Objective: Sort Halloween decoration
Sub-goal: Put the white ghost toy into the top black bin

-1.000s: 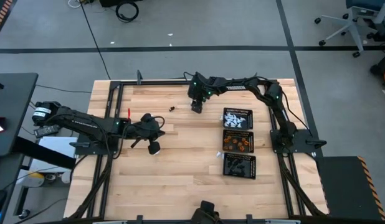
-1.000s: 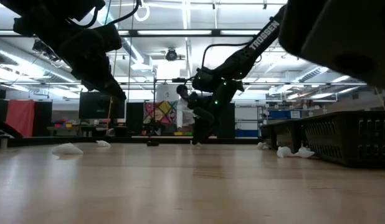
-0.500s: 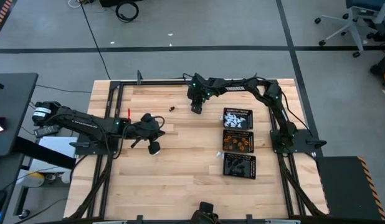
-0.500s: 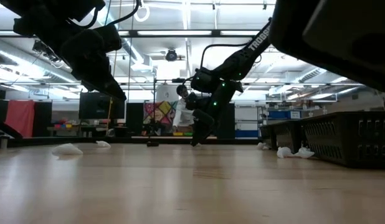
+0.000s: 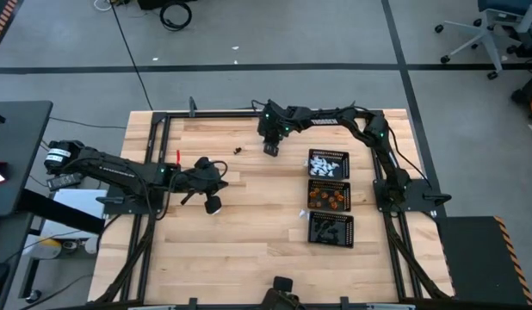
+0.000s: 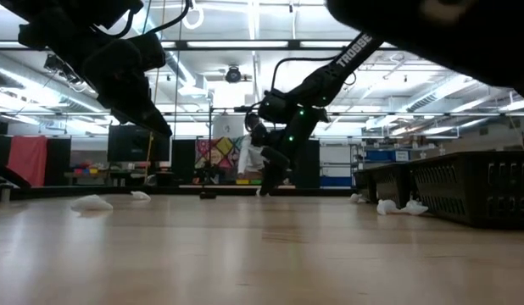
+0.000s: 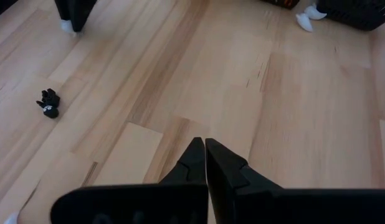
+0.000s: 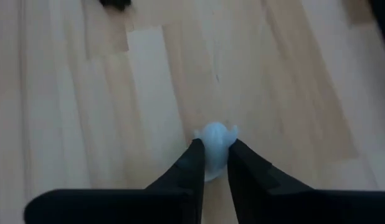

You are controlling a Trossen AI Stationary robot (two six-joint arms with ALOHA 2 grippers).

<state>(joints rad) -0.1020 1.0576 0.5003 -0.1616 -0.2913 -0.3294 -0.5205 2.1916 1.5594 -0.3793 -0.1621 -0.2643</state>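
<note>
- Right hand is sitting at the surface in the upper middle of the high frame, fingers pinching a white ghost trinket between the tips; the trinket is still touching the wood.
- Left hand is waiting at centre left of the high frame, fingers pressed together, holding nothing.
- Step in hand, as I'm judging it: securing the white piece so it can go to its tray. To do it well, the pinch needs to be centred on the trinket body, since it is sitting right at the fingertips and could be squirting out; lifting straight up before travelling is looking safest.
- A black trinket is lying loose on the surface just left of the right hand in the high frame, apart from it; another white trinket is lying beside the trays.
- Three square mesh trays are standing in a column at centre right of the high frame: top tray is holding white pieces, middle tray orange pieces, bottom tray black pieces.
- The white tray is the nearest one to the right hand, so the carry is looking short.
</note>
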